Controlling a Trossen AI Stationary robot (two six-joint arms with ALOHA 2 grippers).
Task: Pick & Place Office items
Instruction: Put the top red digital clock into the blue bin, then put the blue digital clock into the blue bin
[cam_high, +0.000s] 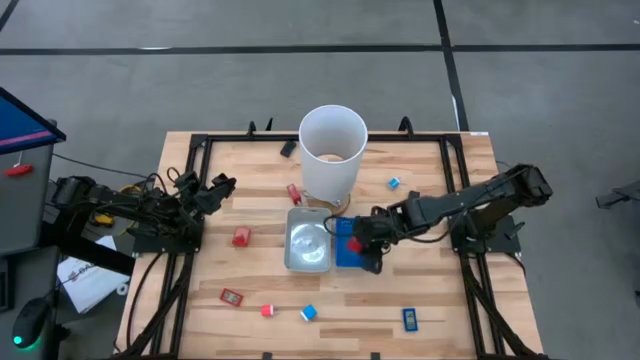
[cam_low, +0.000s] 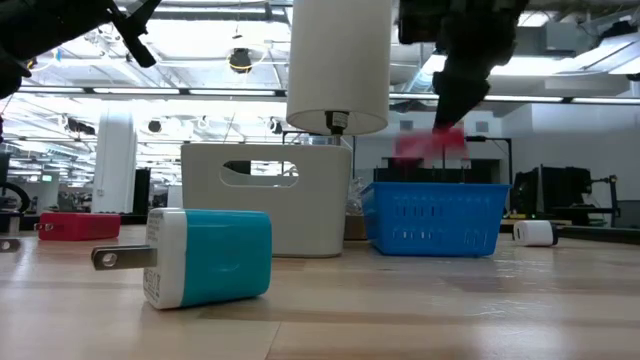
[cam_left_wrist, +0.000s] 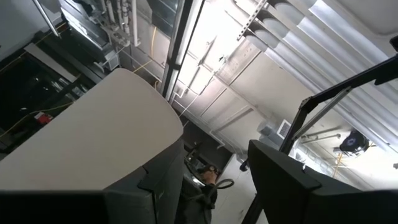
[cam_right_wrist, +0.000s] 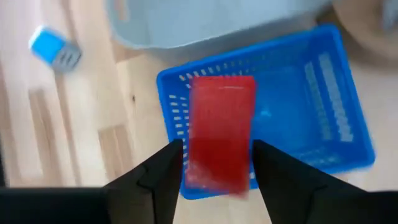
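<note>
My right gripper points down over the blue tray, its fingers apart. A flat red block shows between and just below the fingertips. In the low view the red block is a blur under the gripper, in the air above the blue tray. My left gripper waits open at the table's left, raised and tilted up toward the ceiling, with nothing between its fingers. More office items lie loose on the wood.
A tall white lamp stands behind the clear tray. Loose pieces: red ones, blue ones, a black one. A teal plug lies near the low camera.
</note>
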